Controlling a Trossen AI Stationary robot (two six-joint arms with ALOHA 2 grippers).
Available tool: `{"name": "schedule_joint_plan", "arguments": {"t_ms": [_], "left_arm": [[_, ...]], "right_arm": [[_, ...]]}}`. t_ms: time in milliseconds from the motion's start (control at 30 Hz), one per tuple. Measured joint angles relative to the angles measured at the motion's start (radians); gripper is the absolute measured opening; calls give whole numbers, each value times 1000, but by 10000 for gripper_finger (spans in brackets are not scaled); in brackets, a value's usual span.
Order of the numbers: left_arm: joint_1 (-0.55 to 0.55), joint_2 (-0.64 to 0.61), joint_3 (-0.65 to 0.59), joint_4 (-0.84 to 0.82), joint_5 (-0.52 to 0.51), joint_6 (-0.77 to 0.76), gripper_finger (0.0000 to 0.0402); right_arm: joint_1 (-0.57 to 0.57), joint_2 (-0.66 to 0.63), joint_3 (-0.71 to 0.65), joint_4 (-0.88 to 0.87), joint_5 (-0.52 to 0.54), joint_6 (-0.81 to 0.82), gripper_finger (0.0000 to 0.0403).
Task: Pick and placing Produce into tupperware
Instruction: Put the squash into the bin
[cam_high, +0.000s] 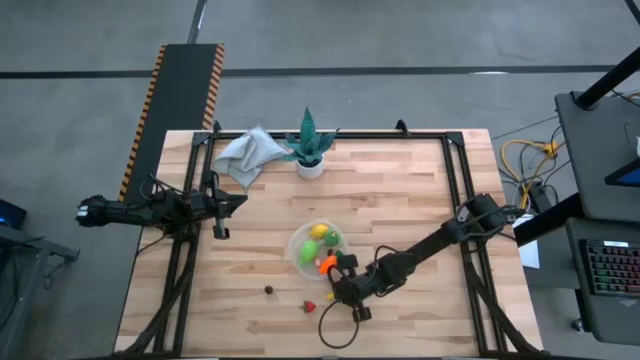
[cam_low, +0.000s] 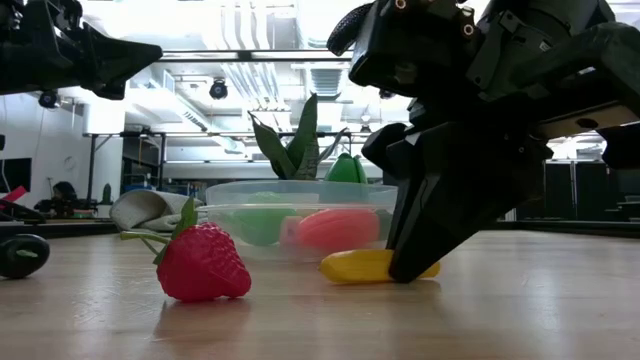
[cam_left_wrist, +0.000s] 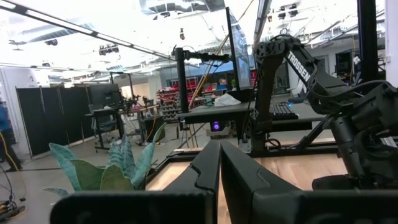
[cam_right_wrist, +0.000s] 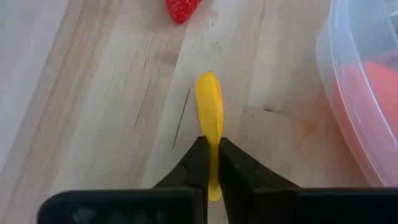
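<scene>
A slim yellow produce piece (cam_right_wrist: 209, 106) lies on the wood near the tupperware, and my right gripper (cam_right_wrist: 211, 148) is shut on its nearer end. The same piece (cam_low: 360, 265) lies flat in the low view under the gripper (cam_low: 405, 268). The round clear tupperware (cam_high: 300, 250) holds green, yellow and orange pieces. A red strawberry (cam_low: 205, 265) rests on its side on the table, and a small dark bit (cam_high: 269, 291) lies further left. My left gripper (cam_left_wrist: 219, 171) hovers shut near the table's left edge (cam_high: 222, 208), touching nothing. My right gripper pinches the yellow piece's end (cam_right_wrist: 213, 142) between its two fingers (cam_right_wrist: 198, 158). The fingers come slanting down from the table's right side and meet only the piece's end. The rest of the piece (cam_low: 350, 266) rests on the table and points away from the gripper.
A teal spiky plant in a white pot (cam_high: 309, 150) and a grey cloth (cam_high: 248, 152) sit at the far edge. The tupperware wall (cam_right_wrist: 348, 93) stands close beside the gripper. Bare wood lies to the near right of the right arm.
</scene>
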Motion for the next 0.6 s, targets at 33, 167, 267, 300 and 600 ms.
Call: {"name": "schedule_joint_plan", "arguments": {"t_ms": [33,167,267,300,600], "left_arm": [[0,0,0,0,0,0,0],[0,1,0,0,0,0,0],[0,1,0,1,0,0,0],[0,1,0,0,0,0,0],[0,1,0,1,1,1,0]], "right_arm": [[0,-3,0,-1,0,0,15],[0,-35,12,-24,-1,-49,14],[0,-101,28,-18,0,-100,13],[-1,-123,32,-10,3,-122,13],[-94,-218,35,-12,81,-272,12]]}}
